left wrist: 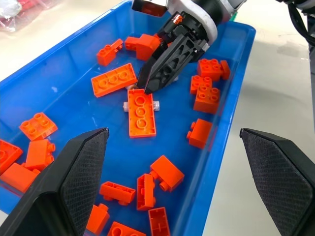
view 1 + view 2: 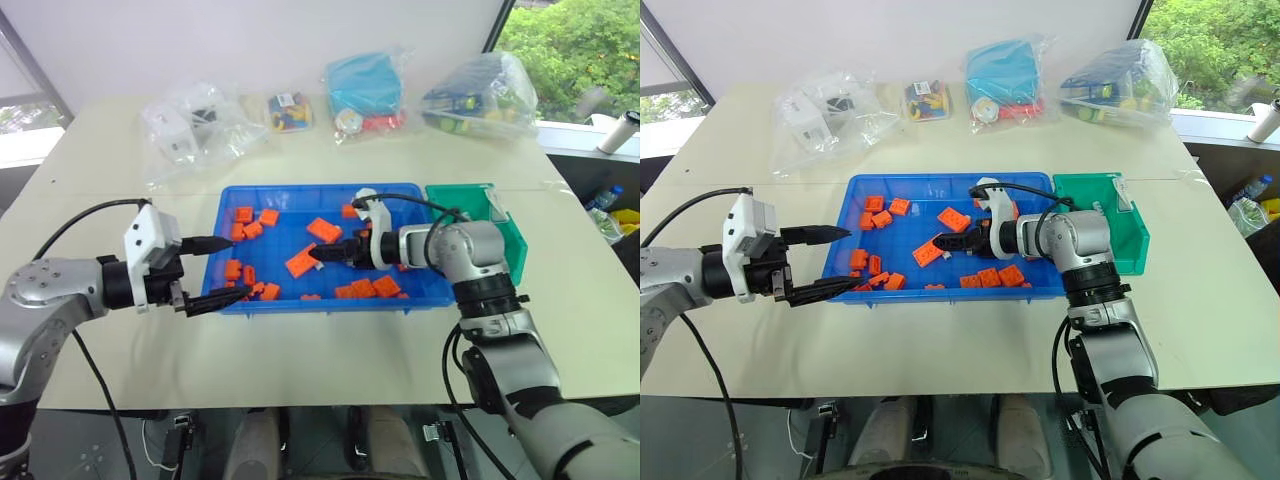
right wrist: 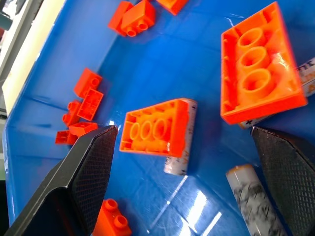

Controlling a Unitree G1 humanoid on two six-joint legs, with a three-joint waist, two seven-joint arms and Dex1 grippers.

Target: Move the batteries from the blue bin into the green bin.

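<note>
The blue bin point(image 2: 300, 189) lies mid-table and holds many orange blocks point(image 2: 301, 262). The green bin point(image 2: 512, 238) stands against its right end. My right gripper point(image 2: 318, 254) reaches into the blue bin, open, low over the floor beside a long orange block point(image 1: 140, 114). A battery point(image 1: 156, 104) lies crosswise under that block, its white ends sticking out. In the right wrist view, a battery point(image 3: 179, 145) lies tucked against one orange block, another battery point(image 3: 253, 199) lies loose close by, and a third point(image 3: 307, 73) peeks from under a bigger block. My left gripper point(image 2: 240, 267) hangs open over the bin's front left corner, holding nothing.
Several clear bags line the table's far side: one with white parts point(image 2: 190, 125), a small one point(image 2: 290, 110), one with a teal box point(image 2: 365, 88), one with mixed items point(image 2: 480, 95). A white cup point(image 2: 622, 130) stands off the far right.
</note>
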